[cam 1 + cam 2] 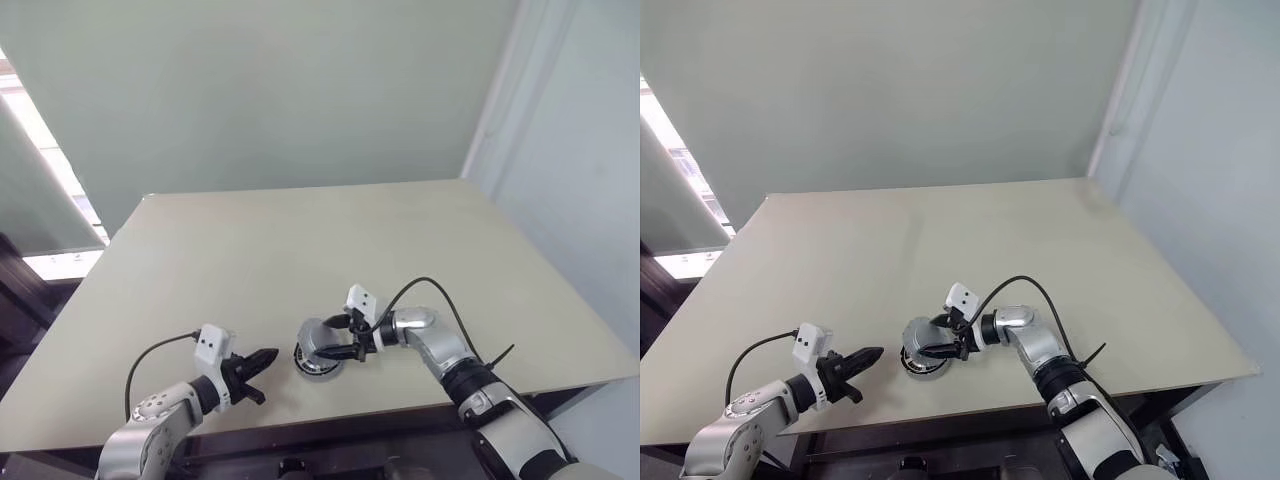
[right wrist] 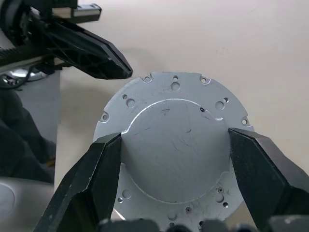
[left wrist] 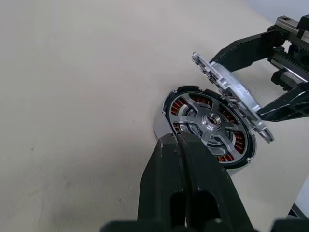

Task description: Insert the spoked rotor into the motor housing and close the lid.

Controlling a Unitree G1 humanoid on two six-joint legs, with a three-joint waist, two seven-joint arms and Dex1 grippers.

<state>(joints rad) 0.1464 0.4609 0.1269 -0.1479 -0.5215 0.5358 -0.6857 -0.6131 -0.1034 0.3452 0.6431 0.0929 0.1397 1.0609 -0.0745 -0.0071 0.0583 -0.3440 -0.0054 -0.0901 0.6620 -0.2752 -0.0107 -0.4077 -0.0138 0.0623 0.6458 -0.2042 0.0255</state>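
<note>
The motor housing [image 3: 181, 104] lies on the table near its front edge, its copper windings showing. Inside it sits the spoked rotor [image 3: 212, 121], black rim around silver spokes and hub. The lid [image 2: 176, 159], a grey metal disc, hangs tilted just above the housing's right side. My right gripper [image 2: 175, 136] is shut on the lid, one finger on each side of its raised centre. My left gripper [image 3: 178, 137] is shut and empty, its tips just short of the housing's left wall. Both grippers flank the housing [image 1: 318, 362] in the head views.
The beige table [image 1: 300, 240] stretches far and wide beyond the housing. Its front edge runs close behind both arms. A cable loops off each wrist. A pale wall stands at the back and a window at the left.
</note>
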